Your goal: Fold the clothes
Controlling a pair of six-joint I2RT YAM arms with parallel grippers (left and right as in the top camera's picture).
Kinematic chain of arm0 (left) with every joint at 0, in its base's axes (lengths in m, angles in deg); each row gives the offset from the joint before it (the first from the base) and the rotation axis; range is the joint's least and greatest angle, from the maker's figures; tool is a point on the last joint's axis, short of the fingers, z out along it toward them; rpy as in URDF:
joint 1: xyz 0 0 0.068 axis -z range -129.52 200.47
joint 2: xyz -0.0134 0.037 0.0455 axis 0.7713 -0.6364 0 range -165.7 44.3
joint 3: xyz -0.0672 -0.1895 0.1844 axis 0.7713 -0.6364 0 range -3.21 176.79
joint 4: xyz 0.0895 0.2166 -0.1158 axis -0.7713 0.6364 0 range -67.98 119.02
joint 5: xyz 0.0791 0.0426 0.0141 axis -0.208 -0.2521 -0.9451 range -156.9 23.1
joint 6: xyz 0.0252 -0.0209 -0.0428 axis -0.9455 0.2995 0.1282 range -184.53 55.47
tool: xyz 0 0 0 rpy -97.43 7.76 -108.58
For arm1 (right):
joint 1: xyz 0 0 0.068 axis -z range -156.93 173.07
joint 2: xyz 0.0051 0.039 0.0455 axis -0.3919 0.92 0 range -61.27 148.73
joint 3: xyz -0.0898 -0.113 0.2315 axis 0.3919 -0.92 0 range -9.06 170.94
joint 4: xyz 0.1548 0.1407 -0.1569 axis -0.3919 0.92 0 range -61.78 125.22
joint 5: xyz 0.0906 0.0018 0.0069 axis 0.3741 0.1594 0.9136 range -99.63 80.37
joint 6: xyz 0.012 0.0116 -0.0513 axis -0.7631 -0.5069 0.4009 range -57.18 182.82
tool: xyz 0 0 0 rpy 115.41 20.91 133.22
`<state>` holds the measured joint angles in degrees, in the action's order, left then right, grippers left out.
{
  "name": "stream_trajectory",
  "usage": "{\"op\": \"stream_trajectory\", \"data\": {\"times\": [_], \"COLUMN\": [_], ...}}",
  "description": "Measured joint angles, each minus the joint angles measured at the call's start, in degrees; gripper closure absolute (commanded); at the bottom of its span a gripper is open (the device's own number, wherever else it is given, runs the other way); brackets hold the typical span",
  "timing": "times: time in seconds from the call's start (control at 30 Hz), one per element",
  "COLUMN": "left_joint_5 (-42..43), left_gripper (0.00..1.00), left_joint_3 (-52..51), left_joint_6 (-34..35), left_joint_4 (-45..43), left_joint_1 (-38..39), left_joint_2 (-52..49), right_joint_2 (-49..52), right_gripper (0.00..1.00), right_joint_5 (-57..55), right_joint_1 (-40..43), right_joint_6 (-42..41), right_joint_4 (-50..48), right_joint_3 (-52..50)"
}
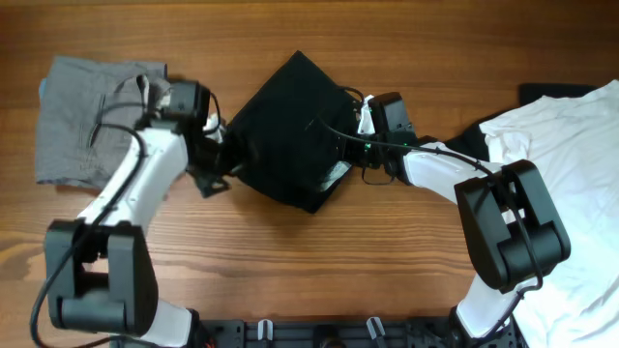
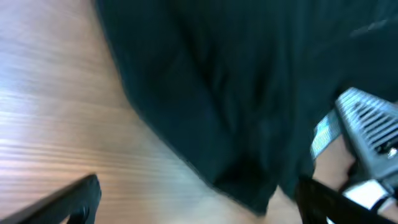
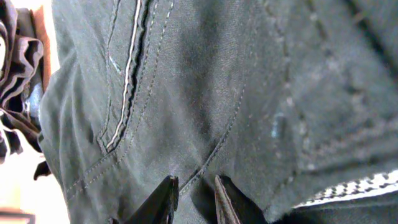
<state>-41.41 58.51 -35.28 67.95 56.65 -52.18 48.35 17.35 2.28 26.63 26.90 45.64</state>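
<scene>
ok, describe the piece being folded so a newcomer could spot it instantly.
On the wooden table, look at the centre, between the folded grey garment and the big white garment. The black garment there is the darkest and lies turned like a diamond, one corner pointing to the far edge.

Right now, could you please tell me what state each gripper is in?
Left gripper: open, at the edge of the black garment.
Right gripper: partly open, at the black garment.
</scene>
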Motion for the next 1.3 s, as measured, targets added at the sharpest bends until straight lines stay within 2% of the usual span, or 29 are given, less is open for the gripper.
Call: {"op": "stream_trajectory", "data": {"times": [0.07, 0.17, 0.4, 0.53, 0.63, 0.67, 0.7, 0.73, 0.77, 0.8, 0.87, 0.97, 1.07, 1.17, 1.23, 1.3], "left_joint_5": [5.9, 10.4, 11.3, 12.9, 14.1, 14.2, 14.1, 13.5, 12.8, 12.8, 11.1, 11.8, 16.2, 17.3, 17.0, 17.0], "left_gripper": [0.0, 0.0, 0.0, 0.01, 0.17, 0.28, 0.44, 0.64, 0.78, 0.89, 0.96, 0.96, 0.96, 0.96, 0.96, 0.96], "left_joint_3": [-7.4, -12.3, -13.8, -12.7, -11.9, -11.8, -11.8, -11.7, -11.9, -12.0, -12.4, -12.3, -12.3, -12.7, -12.2, -10.5], "left_joint_6": [2.7, 5.6, 12.7, 18.1, 21.4, 22.1, 22.8, 23.0, 23.2, 23.4, 21.2, 16.3, 11.0, 5.1, 1.2, -0.4], "left_joint_4": [-10.7, -16.5, -30.2, -43.1, -51.5, -53.9, -56.5, -57.2, -57.7, -58.1, -57.4, -56.4, -52.4, -42.8, -35.1, -31.2], "left_joint_1": [0.1, 0.1, 0.6, 3.8, 5.2, 5.6, 5.8, 5.9, 6.0, 5.9, 6.0, 5.8, 4.1, 1.4, -1.5, -3.7], "left_joint_2": [-1.0, -1.7, -2.9, -7.5, -10.9, -12.1, -13.4, -13.9, -14.6, -15.0, -15.8, -16.0, -15.9, -12.6, -8.6, -4.3], "right_joint_2": [0.0, 0.0, 0.0, 0.0, 0.0, 0.0, 0.0, 0.0, 0.0, 0.0, 0.0, -0.1, -3.6, -10.6, -17.1, -22.4], "right_gripper": [0.75, 0.74, 0.75, 0.75, 0.74, 0.75, 0.75, 0.76, 0.76, 0.76, 0.75, 0.75, 0.75, 0.74, 0.74, 0.74], "right_joint_5": [0.0, 0.0, 0.0, 0.0, 0.2, 0.2, 0.4, 0.5, 0.6, 0.9, 1.9, 4.6, 6.1, 4.4, 2.3, 0.9], "right_joint_1": [0.0, 0.0, 0.0, 0.0, 0.0, 0.0, 0.0, 0.0, 0.0, 0.0, 0.1, 0.2, 0.2, 0.2, 0.2, 0.2], "right_joint_6": [0.0, 0.0, 0.0, 0.0, 0.0, 0.0, 0.0, 0.0, 0.0, 0.0, 0.0, 1.6, 6.2, 9.3, 10.5, 11.1], "right_joint_4": [0.0, 0.0, 0.0, 0.2, 0.5, 0.6, 0.9, 1.1, 1.2, 1.3, 1.7, 3.6, 12.6, 19.8, 21.8, 22.1], "right_joint_3": [0.0, 0.0, 0.0, 0.0, 0.1, 0.1, 0.1, 0.2, 0.2, 0.2, 0.2, 0.3, 0.0, -0.4, -0.4, -0.3]}}
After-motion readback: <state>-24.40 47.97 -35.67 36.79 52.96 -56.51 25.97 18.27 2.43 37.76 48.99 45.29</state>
